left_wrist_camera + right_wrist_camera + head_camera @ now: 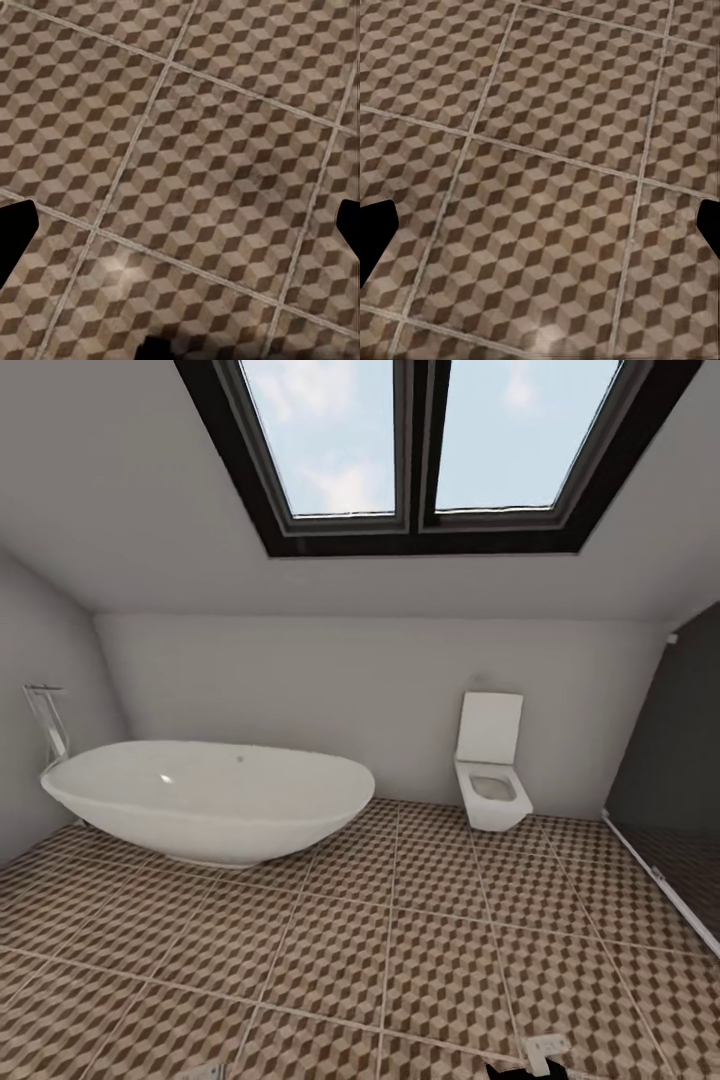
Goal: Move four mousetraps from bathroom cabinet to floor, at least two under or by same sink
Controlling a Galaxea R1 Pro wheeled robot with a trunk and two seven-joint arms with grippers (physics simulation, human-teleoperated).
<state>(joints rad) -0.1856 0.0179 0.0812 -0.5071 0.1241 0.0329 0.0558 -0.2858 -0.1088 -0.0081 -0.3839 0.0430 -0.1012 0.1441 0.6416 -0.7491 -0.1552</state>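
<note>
Bathroom floor (400, 950) of cube-pattern tiles spread ahead, white bathtub (210, 795) at its far left edge, toilet (492, 780) at the back wall under a skylight (430, 440). Left gripper (180, 225) and right gripper (540, 225) hung spread wide, released, nothing between the fingers, above bare tiles.

White tub (210, 798) left, toilet (491, 772) by wall, skylight (430, 445).

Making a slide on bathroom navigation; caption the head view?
Skylit bathroom: oval bathtub left, toilet against the far wall, cube-patterned bathroom floor.
</note>
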